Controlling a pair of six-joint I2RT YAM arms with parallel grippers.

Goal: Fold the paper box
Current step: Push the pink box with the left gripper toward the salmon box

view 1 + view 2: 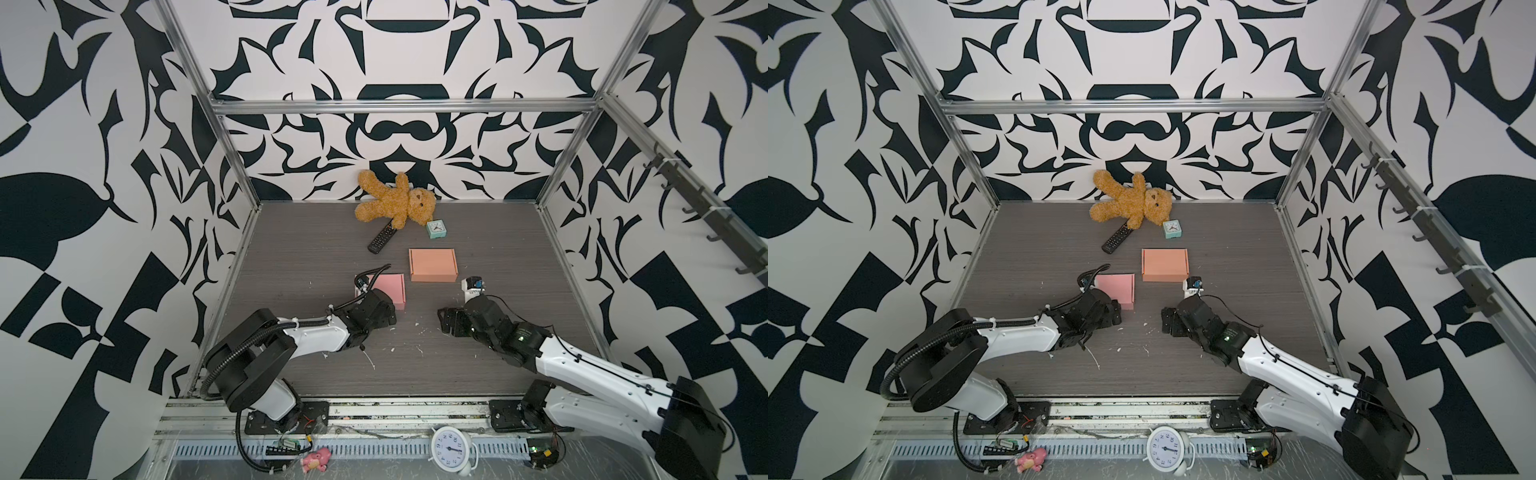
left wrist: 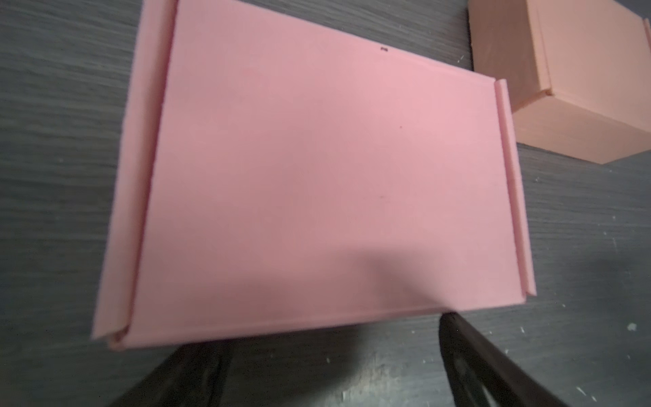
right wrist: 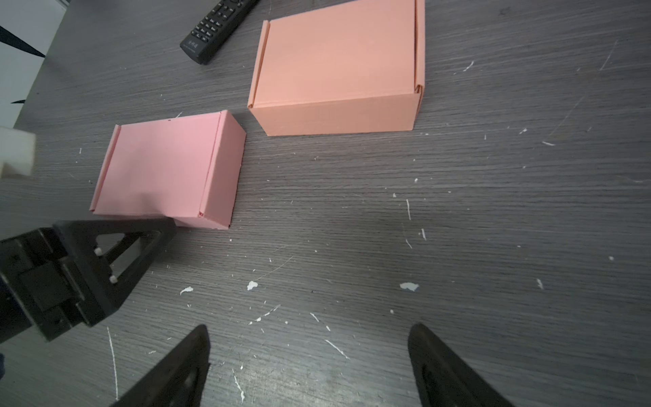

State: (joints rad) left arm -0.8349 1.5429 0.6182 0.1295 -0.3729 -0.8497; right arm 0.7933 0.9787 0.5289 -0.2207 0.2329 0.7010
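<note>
The pink box (image 2: 317, 183) is lying closed on the counter (image 1: 291, 270), left of the middle and on the near side, with its lid folded flat and its side flaps tucked in. Nothing is being gripped. The left gripper (image 2: 327, 338) is being held spread wide right at the box's near edge; whether a fingertip is touching it cannot be told. The right gripper (image 3: 310, 327) is being held just as wide over bare counter to the right, well apart from both boxes. An orange box (image 1: 433, 264), also closed, is sitting just beyond the pink one, slightly to its right. Judging from this, the folding is looking finished or nearly so; at most a last press on the lid is being left to do. A remote control (image 1: 381, 238) is lying farther back.
</note>
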